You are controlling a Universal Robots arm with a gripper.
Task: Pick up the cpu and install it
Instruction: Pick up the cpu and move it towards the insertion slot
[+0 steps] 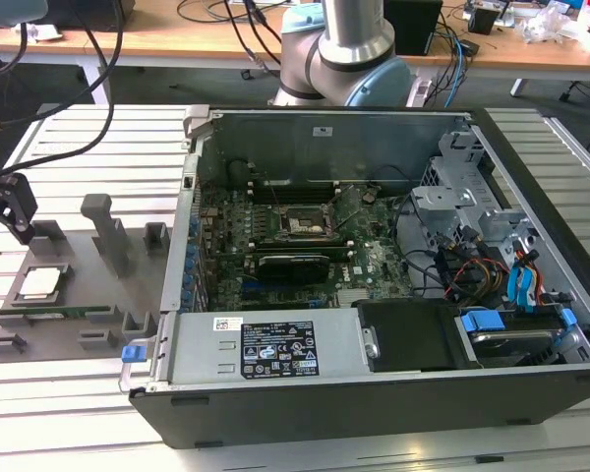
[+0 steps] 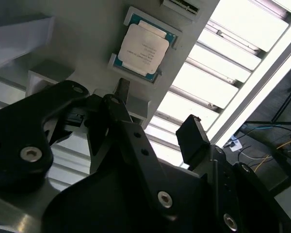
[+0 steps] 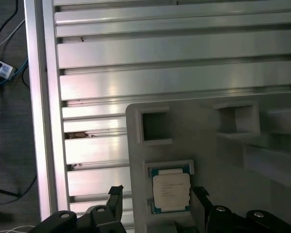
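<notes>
Pincer (image 2: pixel 154 116): fingers (image 2: pixel 194 138) apart, nothing held between them, hovering clear above the grey fixture tray (image 1: pixel 88 285) at the exterior view's left. The cpu (image 1: pixel 39 282) lies flat in a square recess of that tray, metal plate up, not touched by the pincer. The tray rests on the slatted tabletop (image 1: pixel 79 138). The open computer case (image 1: pixel 393 403) stands just beside it, to the exterior view's right.

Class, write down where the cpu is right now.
The cpu sits in a recess of the grey holder tray on the slatted table, at the exterior view's left, beside the open computer case.
</notes>
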